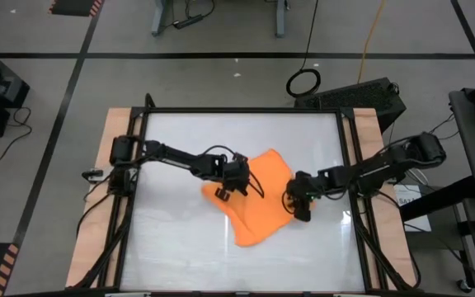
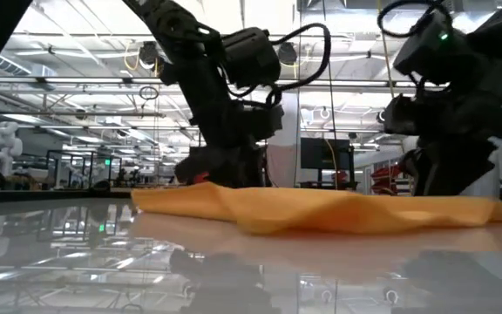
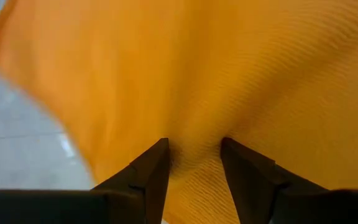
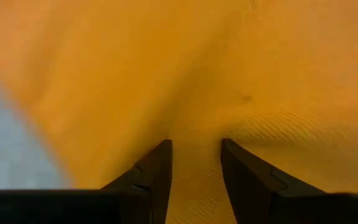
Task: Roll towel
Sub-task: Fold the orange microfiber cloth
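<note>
Near the centre of the white tabletop (image 1: 188,239), a little toward three o'clock: the orange towel (image 1: 258,202), spread loosely and rumpled, not rolled; one lobe reaching toward twelve o'clock, a longer tongue running down toward six o'clock; a low ridge across the cloth in the low view, edges lying flat on the glossy surface.

At the towel's nine o'clock edge: the left gripper (image 1: 223,191), reaching in from the table's nine o'clock side, tip down on the cloth; from the left wrist view, two dark fingers (image 3: 148,177) parted, a raised fold of orange cloth between them; open over that fold.

At the towel's three o'clock edge: the right gripper (image 1: 297,206), reaching in from the table's three o'clock side, likewise lowered onto the cloth; from the right wrist view, fingers (image 4: 151,174) parted about as much, a bunched pleat of towel between them; open over the cloth there.

Grippers opposite one another, the towel's middle between them, a short way apart from each other.

Beyond the table toward twelve o'clock, on the grey floor: a coiled black cable (image 1: 303,82); just beside it toward three o'clock, a dark box (image 1: 361,97) against the table's corner.
</note>
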